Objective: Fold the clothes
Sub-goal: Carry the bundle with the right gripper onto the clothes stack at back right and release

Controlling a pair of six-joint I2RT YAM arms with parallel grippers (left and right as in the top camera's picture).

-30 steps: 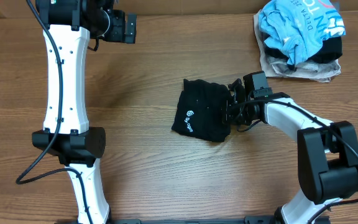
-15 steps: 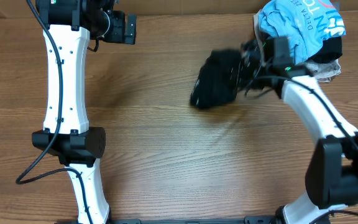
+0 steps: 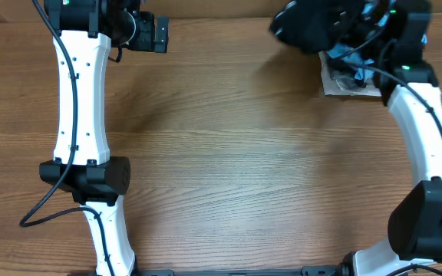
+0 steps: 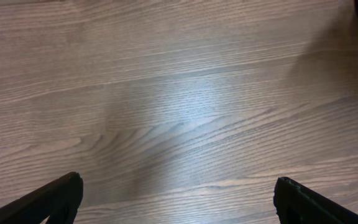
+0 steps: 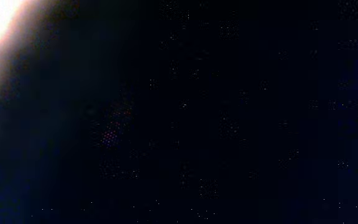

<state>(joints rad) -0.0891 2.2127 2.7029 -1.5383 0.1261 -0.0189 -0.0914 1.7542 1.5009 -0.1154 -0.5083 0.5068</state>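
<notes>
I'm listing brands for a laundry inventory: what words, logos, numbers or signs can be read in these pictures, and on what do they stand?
No text can be read in any view.
Black shirt: blurred, no logo or lettering shows.
Pile of clothes: mostly hidden, no lettering legible.
Left wrist view: bare wooden table, no writing.
Right wrist view: almost wholly dark, nothing to read.

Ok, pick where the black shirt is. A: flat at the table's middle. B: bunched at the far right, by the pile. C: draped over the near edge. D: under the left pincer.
B: the shirt hangs bunched from the right pincer at the far right, next to the pile.
</notes>
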